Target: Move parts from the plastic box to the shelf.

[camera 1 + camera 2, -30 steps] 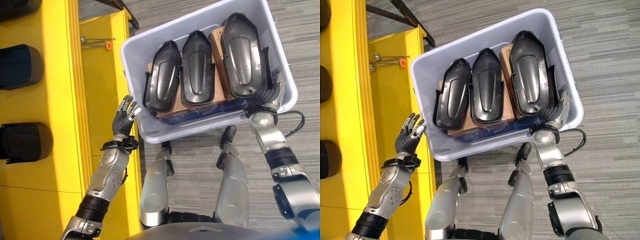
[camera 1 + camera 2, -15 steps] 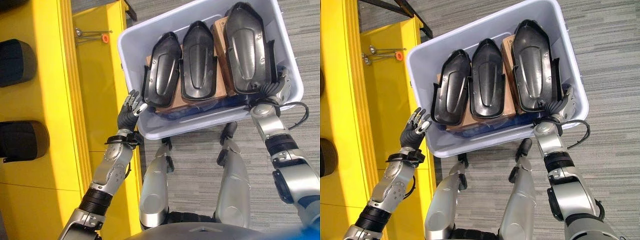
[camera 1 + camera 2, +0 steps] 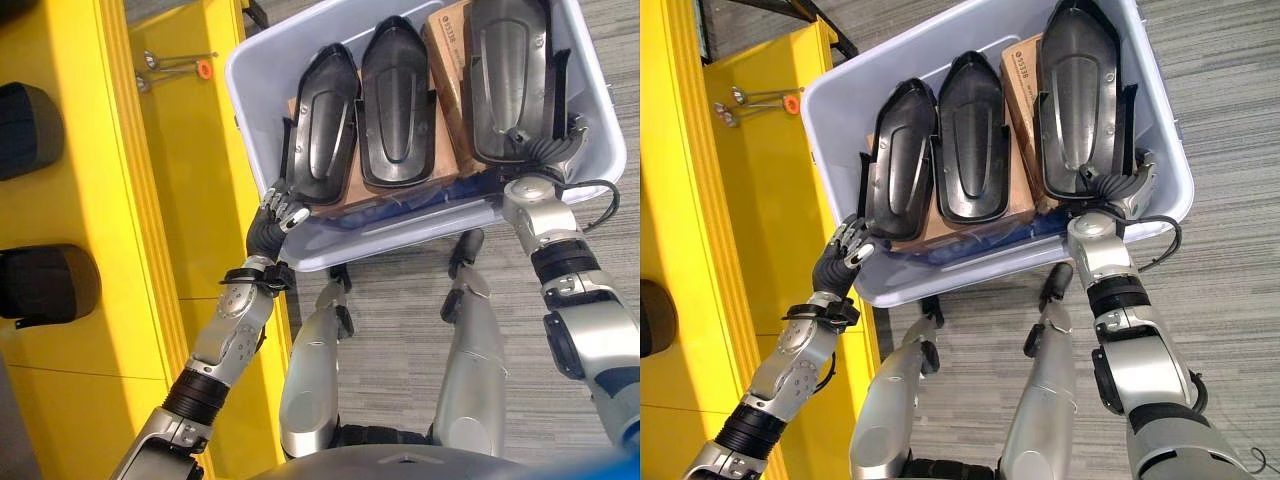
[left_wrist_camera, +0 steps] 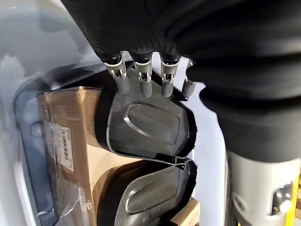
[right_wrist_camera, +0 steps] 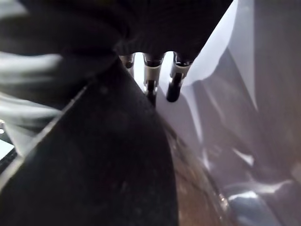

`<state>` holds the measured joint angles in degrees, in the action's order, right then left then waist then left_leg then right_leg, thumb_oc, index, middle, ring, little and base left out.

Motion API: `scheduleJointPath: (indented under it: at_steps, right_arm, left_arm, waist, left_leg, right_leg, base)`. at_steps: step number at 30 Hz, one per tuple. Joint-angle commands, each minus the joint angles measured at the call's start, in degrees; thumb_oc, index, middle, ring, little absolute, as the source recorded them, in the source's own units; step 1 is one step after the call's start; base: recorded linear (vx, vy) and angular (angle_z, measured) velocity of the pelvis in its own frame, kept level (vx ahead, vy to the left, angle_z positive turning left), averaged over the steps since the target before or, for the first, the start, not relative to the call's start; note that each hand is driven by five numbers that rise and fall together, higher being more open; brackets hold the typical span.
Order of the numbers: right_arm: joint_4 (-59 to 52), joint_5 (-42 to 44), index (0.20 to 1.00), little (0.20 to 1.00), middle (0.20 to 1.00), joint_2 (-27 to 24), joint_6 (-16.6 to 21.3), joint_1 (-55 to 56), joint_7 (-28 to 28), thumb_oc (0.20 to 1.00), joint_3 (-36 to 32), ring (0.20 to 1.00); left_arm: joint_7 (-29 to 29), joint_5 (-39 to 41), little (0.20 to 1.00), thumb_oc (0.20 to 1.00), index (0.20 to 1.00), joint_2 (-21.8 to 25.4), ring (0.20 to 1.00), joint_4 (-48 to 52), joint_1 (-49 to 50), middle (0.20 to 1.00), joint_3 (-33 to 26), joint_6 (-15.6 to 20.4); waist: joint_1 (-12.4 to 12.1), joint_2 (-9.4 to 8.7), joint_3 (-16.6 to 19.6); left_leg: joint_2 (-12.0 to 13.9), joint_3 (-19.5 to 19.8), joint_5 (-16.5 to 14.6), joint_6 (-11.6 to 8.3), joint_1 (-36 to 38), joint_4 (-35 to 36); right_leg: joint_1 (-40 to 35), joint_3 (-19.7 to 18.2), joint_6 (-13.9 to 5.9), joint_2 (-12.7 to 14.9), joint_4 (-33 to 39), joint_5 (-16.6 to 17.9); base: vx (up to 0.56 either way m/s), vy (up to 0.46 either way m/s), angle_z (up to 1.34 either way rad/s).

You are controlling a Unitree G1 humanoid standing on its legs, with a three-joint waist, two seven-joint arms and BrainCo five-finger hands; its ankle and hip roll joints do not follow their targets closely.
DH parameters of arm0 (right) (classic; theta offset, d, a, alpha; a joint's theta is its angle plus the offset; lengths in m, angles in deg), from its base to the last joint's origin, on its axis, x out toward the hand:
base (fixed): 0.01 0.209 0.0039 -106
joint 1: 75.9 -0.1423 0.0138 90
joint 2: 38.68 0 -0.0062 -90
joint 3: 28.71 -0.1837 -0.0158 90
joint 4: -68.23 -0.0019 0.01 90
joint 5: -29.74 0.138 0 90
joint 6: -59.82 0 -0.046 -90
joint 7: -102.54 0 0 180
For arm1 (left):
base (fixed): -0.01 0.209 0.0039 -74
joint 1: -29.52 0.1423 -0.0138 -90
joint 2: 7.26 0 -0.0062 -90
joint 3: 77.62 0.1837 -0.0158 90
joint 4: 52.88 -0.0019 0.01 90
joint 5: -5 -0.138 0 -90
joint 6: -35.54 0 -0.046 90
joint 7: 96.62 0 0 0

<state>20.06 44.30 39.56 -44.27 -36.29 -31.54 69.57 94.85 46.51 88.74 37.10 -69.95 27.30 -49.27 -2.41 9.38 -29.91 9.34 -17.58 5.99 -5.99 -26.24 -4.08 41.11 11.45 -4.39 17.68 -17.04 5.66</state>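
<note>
A pale plastic box (image 3: 400,240) holds three black moulded parts on brown cartons (image 3: 447,40): a left part (image 3: 322,120), a middle part (image 3: 397,100) and a larger right part (image 3: 512,70). My left hand (image 3: 272,222) is open at the box's near left corner. In the left wrist view its fingers (image 4: 143,84) reach over the near end of the left part (image 4: 146,122). My right hand (image 3: 545,160) is open against the near end of the right part. In the right wrist view that part (image 5: 103,155) lies against the palm, beside the box wall (image 5: 235,94).
A yellow shelf (image 3: 120,250) runs along the left, with black parts (image 3: 45,285) lying on its levels. Thin metal tools with an orange tip (image 3: 203,68) lie on the yellow surface beyond the box's left corner. Grey carpet lies to the right of the box.
My left hand has moved from beside the shelf to the box's near left corner and onto the left part. My right hand has stayed on the right part. The camera has shifted.
</note>
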Motion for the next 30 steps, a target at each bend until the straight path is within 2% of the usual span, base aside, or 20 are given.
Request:
scheduleJointPath:
  at_steps: [1, 3, 5, 10, 18, 21, 23, 26, 30]
  right_arm:
    - [8.7, 4.0, 1.0, 1.0, 1.0, -5.8, -2.5, 2.1, -7.1, 1.0, 0.1, 1.0]
    - [8.7, 4.7, 1.0, 1.0, 1.0, -5.1, -1.9, 2.0, -9.8, 1.0, 1.1, 1.0]
    - [7.6, 8.2, 1.0, 1.0, 1.0, -2.7, 0.1, 2.8, -16.1, 1.0, 2.9, 1.0]
    - [2.1, 12.0, 1.0, 1.0, 1.0, 1.6, 2.9, 4.9, -21.5, 1.0, 5.1, 1.0]
    - [-6.5, 12.7, 1.0, 1.0, 1.0, 6.4, 1.6, 8.7, -19.5, 1.0, 6.8, 1.0]
    - [-6.2, 14.3, 1.0, 1.0, 1.0, 7.0, 0.8, 8.9, -17.1, 1.0, 6.6, 1.0]
    - [-4.2, 12.1, 1.0, 1.0, 1.0, 6.7, 1.4, 8.5, -15.2, 1.0, 5.8, 1.0]
    - [-1.5, 11.2, 1.0, 1.0, 1.0, 4.6, 1.0, 6.3, -16.5, 1.0, 3.6, 1.0]
    - [-0.7, 15.0, 1.0, 1.0, 1.0, 3.9, 0.7, 5.2, -18.9, 1.0, 3.6, 1.0]
  left_arm:
    - [-1.5, 0.8, 1.0, 1.0, 1.0, 0.3, 1.0, 1.1, -0.3, 1.0, 1.1, 1.7]
    - [-1.8, 0.8, 1.0, 1.0, 1.0, 0.2, 1.0, 0.7, -0.5, 1.0, 0.9, 1.9]
    - [-2.4, 0.0, 1.0, 1.0, 1.0, -0.1, 1.0, 0.5, -0.6, 1.0, 0.4, 1.7]
    - [-2.8, -1.5, 1.0, 1.0, 1.0, -0.5, 1.0, 0.1, -0.3, 1.0, -0.7, 1.6]
    - [-2.2, -3.1, 1.0, 1.0, 1.0, -0.9, 1.0, 0.8, 0.4, 1.0, -1.8, 1.2]
    - [-2.3, -3.5, 1.0, 1.0, 1.0, -1.0, 1.0, 0.4, 0.2, 1.0, -1.8, 1.1]
    - [-2.2, -4.0, 1.0, 1.0, 1.0, -1.2, 1.0, 0.1, 0.0, 1.0, -1.7, 1.1]
    - [-1.9, -3.2, 1.0, 1.0, 1.0, -0.7, 1.0, -0.1, -0.7, 1.0, -1.2, 0.6]
    - [-2.2, -3.0, 1.0, 1.0, 1.0, -0.6, 1.0, -0.1, -1.1, 1.0, -1.1, 0.4]
  waist:
    - [0.1, 4.3, 0.1]
    - [0.2, 4.21, 0.1]
    - [0.4, 3.77, 0.1]
    - [0.5, 2.73, 0.1]
    - [0.8, 1.08, 0.1]
    - [0.7, 0.87, 0.1]
    - [0.5, 0.87, 0.1]
    - [0.2, 1.11, 0.1]
    - [-0.1, 1.03, 0.1]
  left_leg:
    - [2.4, -3.2, -0.9, -1.78, -3.9, -3.9]
    - [2.8, -3.6, -0.7, -1.85, -4.1, -3.8]
    - [3.1, -3.9, -0.7, -1.88, -4.5, -4.0]
    - [3.7, -3.8, -0.6, -1.82, -5.3, -4.4]
    - [4.1, -3.4, -0.8, -1.59, -5.6, -5.0]
    - [4.2, -3.1, -0.9, -1.55, -5.8, -5.4]
    - [4.2, -2.8, -1.1, -1.48, -5.9, -5.8]
    - [4.1, -2.3, -1.1, -1.57, -5.9, -6.2]
    - [4.1, -2.2, -1.0, -1.66, -5.6, -6.0]
  right_leg:
    - [0.8, -0.3, -3.04, -0.4, -6.6, -7.2]
    - [1.3, -0.4, -2.89, -0.5, -6.6, -7.1]
    - [1.9, -0.5, -2.71, -0.8, -6.7, -7.0]
    - [2.6, -0.6, -2.55, -1.2, -7.0, -6.8]
    - [2.2, -0.6, -2.55, -1.7, -6.8, -6.6]
    - [2.2, -0.6, -2.56, -1.7, -7.2, -6.6]
    - [2.1, -0.5, -2.55, -1.6, -7.6, -6.9]
    - [1.8, -0.3, -2.59, -1.4, -8.2, -7.1]
    - [1.5, -0.1, -2.68, -1.2, -8.2, -7.2]
  base:
    - [0.0, 0.0, 0.0]
    - [-0.01, -0.031, -0.07]
    - [0.0, -0.049, -0.11]
    - [0.0, -0.028, -0.07]
    - [0.0, 0.0, 0.0]
    - [0.0, 0.0, 0.0]
    - [0.01, 0.0, 0.02]
    - [0.02, 0.011, 0.08]
    - [0.0, 0.002, 0.08]
